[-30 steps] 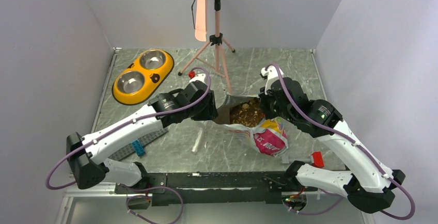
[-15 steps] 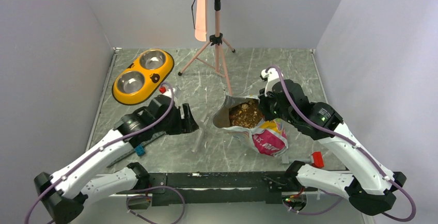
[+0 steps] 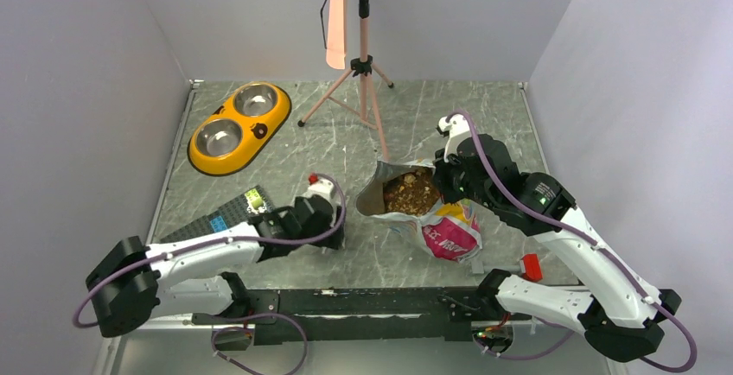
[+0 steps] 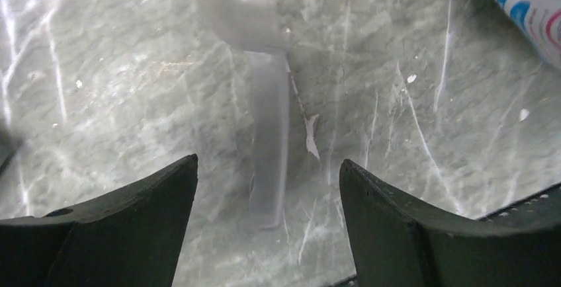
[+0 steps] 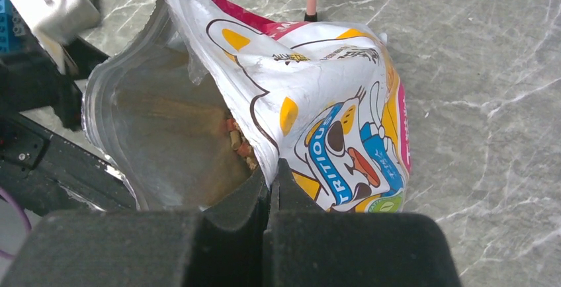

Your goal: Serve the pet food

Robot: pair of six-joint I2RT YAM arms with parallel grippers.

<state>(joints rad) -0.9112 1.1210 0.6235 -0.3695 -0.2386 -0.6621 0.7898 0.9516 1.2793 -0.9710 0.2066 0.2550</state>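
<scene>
The pet food is a brown heap of kibble inside the open cartoon-printed bag, which lies on the table. A few pellets show at the bag's mouth in the right wrist view. My right gripper is shut on the bag's right rim and holds the mouth open. A clear plastic scoop lies flat on the marble, its handle pointing toward the camera. My left gripper hangs open just above that handle, one finger on each side, touching nothing. In the top view the left gripper covers the scoop.
A yellow double dish with two steel bowls sits at the far left. A pink tripod stands at the back centre. A dark studded plate with coloured bricks lies by the left arm. A red piece sits near the right base.
My left arm has pulled back from the bag's mouth toward the near edge and lowered over the scoop, its jaws opening wide. The right gripper and bag have stayed put.
</scene>
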